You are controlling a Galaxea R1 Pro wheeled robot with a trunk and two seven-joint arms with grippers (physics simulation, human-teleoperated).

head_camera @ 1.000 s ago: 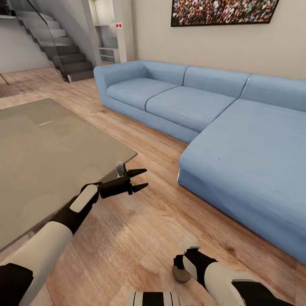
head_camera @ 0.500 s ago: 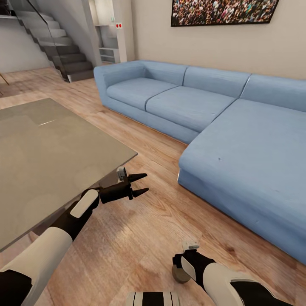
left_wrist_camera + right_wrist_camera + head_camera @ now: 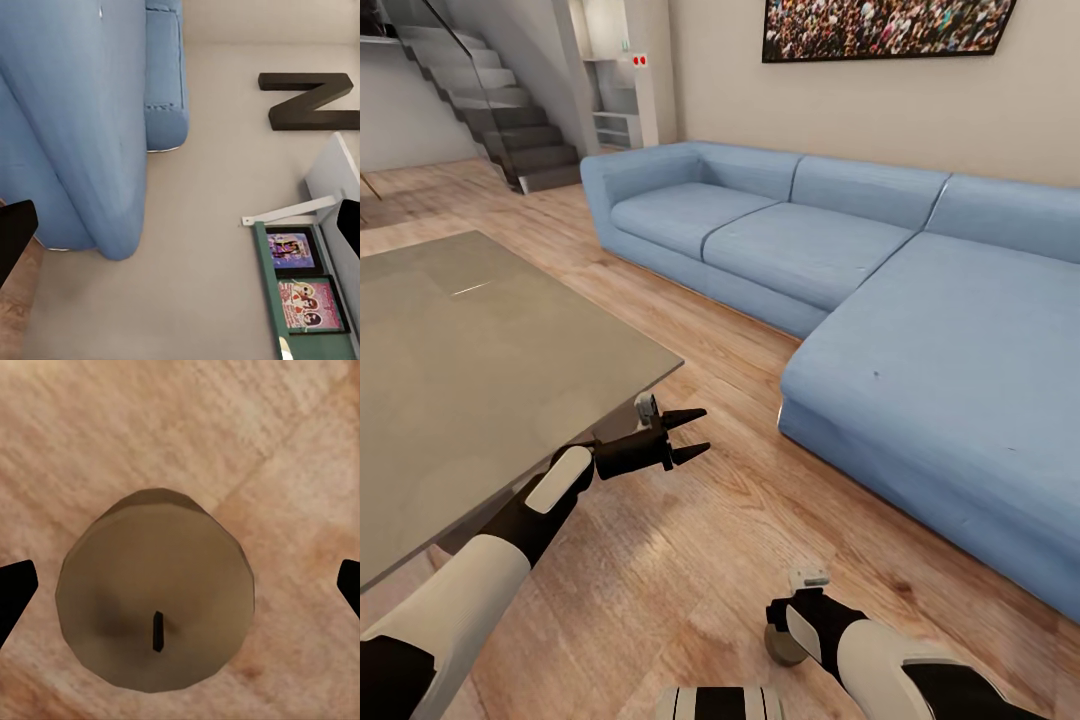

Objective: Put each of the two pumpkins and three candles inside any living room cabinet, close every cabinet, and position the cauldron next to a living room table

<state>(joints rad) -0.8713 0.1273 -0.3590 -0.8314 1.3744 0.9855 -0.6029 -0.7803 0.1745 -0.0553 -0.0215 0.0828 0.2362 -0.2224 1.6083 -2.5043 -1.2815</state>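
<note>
A squat tan candle (image 3: 157, 611) with a short dark wick stands upright on the wooden floor. My right gripper (image 3: 180, 585) hangs straight above it, open, with its dark fingertips (image 3: 15, 592) wide on either side and clear of the wax. In the head view the candle (image 3: 782, 647) peeks out under my right wrist near the bottom edge. My left gripper (image 3: 695, 432) is open and holds nothing, just off the corner of the grey table (image 3: 480, 360). The cabinet is out of view.
A large blue corner sofa (image 3: 860, 260) runs along the back wall and down the right side. A staircase (image 3: 490, 110) rises at the far left. Wooden floor lies between table and sofa. A dark letter N (image 3: 307, 101) and a green picture shelf (image 3: 300, 285) hang on the wall.
My left gripper dropped slightly beside the table corner, and my right wrist sank a little toward the candle. Both have been still for the last half second.
</note>
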